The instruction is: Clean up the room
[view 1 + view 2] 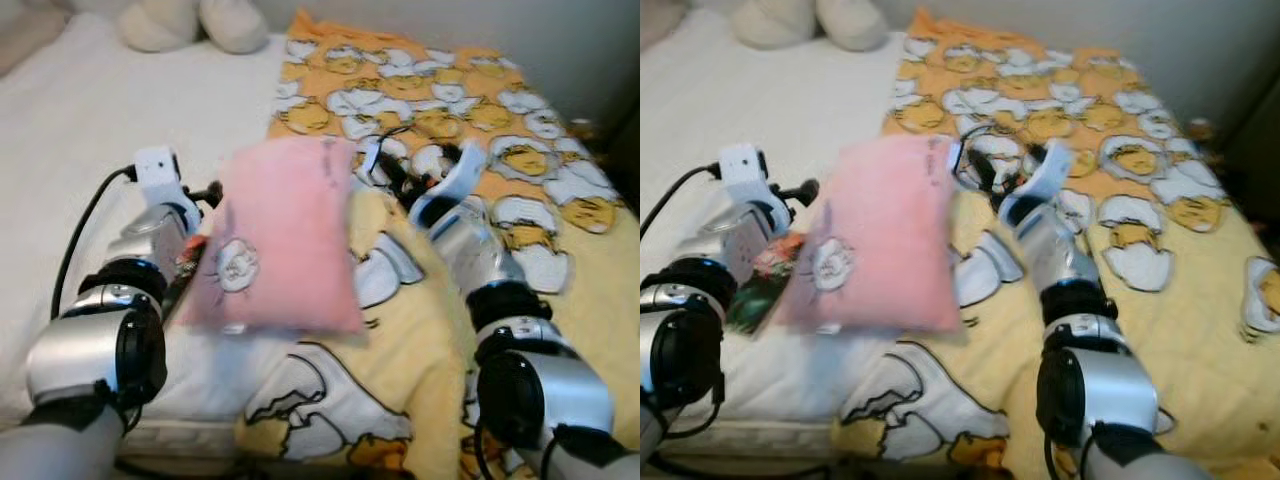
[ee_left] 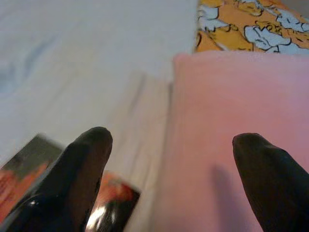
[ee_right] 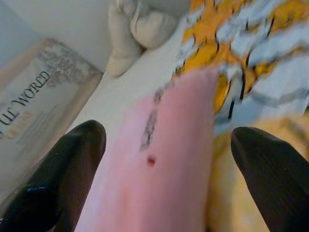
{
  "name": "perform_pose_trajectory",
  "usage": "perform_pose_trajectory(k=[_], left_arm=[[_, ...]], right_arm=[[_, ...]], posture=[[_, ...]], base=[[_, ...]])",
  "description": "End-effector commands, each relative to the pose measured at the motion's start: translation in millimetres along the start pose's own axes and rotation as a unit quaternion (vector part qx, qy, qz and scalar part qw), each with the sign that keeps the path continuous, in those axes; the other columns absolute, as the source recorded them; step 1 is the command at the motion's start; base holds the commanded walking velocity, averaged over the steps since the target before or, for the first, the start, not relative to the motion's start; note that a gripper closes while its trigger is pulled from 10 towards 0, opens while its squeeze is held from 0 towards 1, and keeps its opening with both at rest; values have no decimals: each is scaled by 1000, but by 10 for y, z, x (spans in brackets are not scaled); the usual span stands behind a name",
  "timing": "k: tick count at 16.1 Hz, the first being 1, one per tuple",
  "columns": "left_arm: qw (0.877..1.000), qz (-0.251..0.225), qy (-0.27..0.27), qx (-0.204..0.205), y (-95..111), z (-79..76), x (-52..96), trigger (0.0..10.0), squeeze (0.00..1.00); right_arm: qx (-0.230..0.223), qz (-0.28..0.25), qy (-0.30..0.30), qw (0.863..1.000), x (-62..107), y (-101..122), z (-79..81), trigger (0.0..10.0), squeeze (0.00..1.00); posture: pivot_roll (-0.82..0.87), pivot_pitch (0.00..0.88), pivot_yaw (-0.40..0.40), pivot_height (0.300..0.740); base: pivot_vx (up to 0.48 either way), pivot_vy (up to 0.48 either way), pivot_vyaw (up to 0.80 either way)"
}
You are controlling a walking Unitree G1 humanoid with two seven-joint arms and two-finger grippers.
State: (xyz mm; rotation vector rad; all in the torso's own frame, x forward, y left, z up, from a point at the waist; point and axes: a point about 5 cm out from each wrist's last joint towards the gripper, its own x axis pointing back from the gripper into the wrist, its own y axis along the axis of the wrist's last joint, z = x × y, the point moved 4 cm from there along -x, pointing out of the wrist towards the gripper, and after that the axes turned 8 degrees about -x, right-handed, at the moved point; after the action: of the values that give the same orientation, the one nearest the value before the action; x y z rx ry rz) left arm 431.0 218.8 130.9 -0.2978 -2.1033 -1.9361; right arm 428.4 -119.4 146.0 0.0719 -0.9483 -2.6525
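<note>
Bed's got a plain white sheet on the side of the left pincer, and an orange and yellow cartoon-print blanket spread under and beyond the right pincer. A cream plush toy sits well ahead of both pincers, up at the far end. Off to one side of the right pincer there's a pale printed panel with lettering, can't tell what it is.

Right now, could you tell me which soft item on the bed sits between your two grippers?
The pink pillow, flanked by the left gripper and right gripper; the cream plush toy lies far off.
</note>
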Motion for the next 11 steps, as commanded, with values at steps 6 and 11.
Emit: perform_pose_trajectory(k=[6,11], left_arm=[[993,52,-106,22,-134,-492,-15,10000,0],[992,94,-75,-44,-818,-885,39,10000,0]], right_arm=[[-44,49,-35,997,89,-347,-213,10000,0],[27,120,-65,990,152,-804,-349,10000,0]], posture=[[-22,108,-1,740],[4,116,-26,740]], base=[[0,0,0],[0,0,0]])
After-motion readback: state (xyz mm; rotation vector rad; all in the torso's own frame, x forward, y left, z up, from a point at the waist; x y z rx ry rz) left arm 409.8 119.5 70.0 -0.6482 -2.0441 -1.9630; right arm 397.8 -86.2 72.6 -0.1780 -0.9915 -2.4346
